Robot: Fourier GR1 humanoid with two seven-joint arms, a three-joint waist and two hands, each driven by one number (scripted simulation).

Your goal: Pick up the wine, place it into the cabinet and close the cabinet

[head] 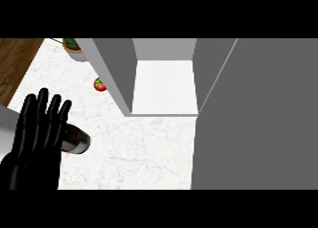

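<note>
We look steeply down on a pale marble worktop (135,151). At the near left, our left hand (36,138) rises with its black fingers straight and spread, not gripping anything. Just behind it, touching or nearly touching the palm side, lies the wine (75,141), of which only a short rounded end with a dark band shows; the rest is hidden by the hand. Our right hand is not visible.

At the far middle stands the cabinet (165,87), open, its white floor bare. A wide grey panel (260,116), probably its open door, fills the right side. At the far left sit a small red fruit (99,84) and a potted plant (74,48).

We judge the grasp has not begun. To do it well, we should curl the fingers around the bottle's body, lift it clear of the worktop, then carry it right and far into the opening without brushing the cabinet wall
</note>
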